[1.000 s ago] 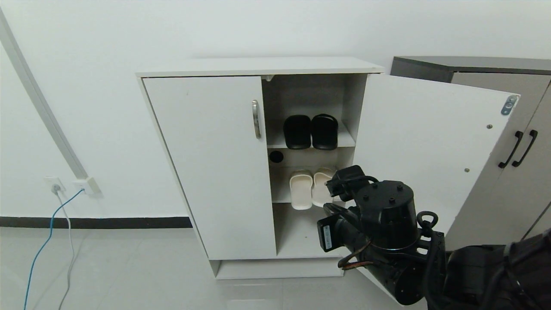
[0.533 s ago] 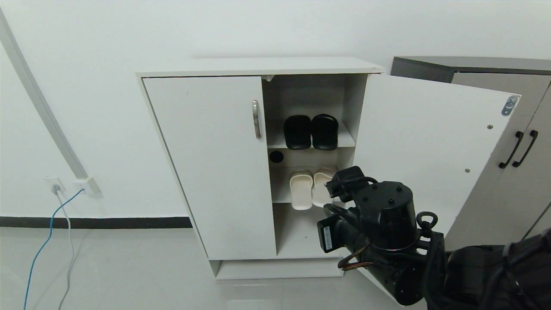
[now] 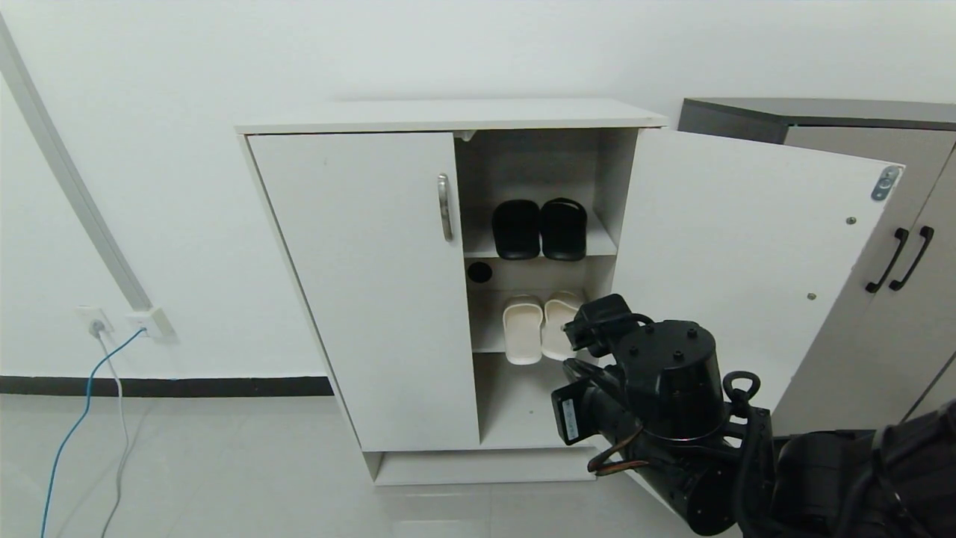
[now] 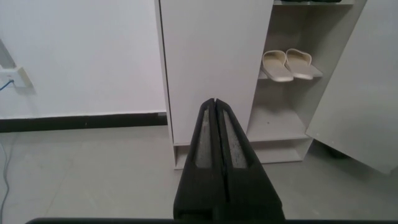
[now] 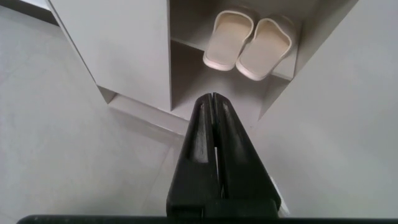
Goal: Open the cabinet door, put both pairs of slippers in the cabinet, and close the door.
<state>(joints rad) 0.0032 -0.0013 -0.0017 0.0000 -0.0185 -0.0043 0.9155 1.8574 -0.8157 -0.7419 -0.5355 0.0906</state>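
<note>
A white wall (image 3: 478, 45) and a pale tiled floor (image 3: 224, 463) are framing the scene, with a black skirting strip (image 3: 164, 385) running along their join. Wall sockets (image 3: 153, 323) are sitting low on the wall, and a blue cable (image 3: 75, 426) is trailing from them down to the floor. The white cabinet (image 3: 448, 114) is standing against the wall. Its left door (image 3: 358, 284) is lying shut and carrying a metal handle (image 3: 444, 207), while its right door (image 3: 732, 246) is hanging wide open. A grey cabinet (image 3: 859, 119) is standing just beside it, behind the open door.

Inside the open half, the black slippers (image 3: 539, 228) are resting side by side on the upper shelf. The cream slippers (image 3: 523, 329) are resting side by side on the shelf below, toes pointing inward.

The right arm (image 3: 665, 388) is hanging in front of the open compartment, near the inner face of the right door. The right gripper (image 5: 212, 99) is showing its fingers pressed together and gripping nothing. The cream slippers are lying beyond its tip, apart from it and higher, on their shelf. The left gripper (image 4: 214, 106) is likewise showing its fingers pressed together around nothing. It is pointing toward the foot of the shut door, with both pairs of slippers lying well apart from it
</note>
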